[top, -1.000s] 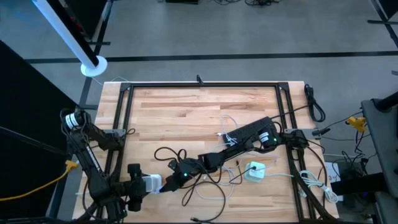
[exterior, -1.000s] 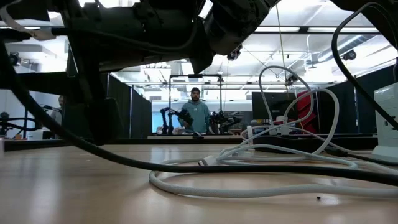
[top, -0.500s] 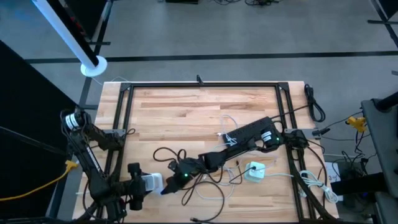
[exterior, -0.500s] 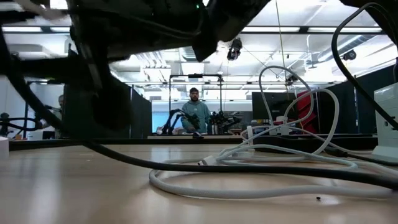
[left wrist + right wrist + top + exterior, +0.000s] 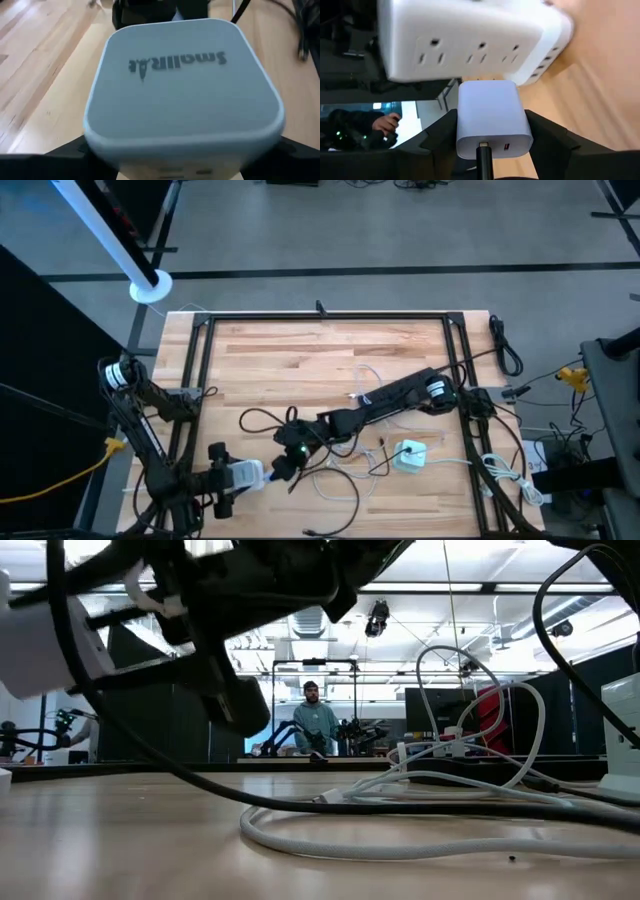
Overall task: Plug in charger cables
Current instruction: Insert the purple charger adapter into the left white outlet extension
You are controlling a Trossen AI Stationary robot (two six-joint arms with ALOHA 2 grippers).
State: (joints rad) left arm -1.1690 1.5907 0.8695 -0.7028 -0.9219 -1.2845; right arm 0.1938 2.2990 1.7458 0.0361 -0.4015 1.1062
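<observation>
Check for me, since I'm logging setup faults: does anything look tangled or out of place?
Yes. The thin cables lie in a loose tangle near the table's front, around a white charger block. Nothing looks damaged.

From overhead, the plugs on the charger cables (image 5: 345, 480) are too small to make out. The left gripper (image 5: 185, 170) sits in plain view around the white power block (image 5: 182, 90) it clamps.
</observation>
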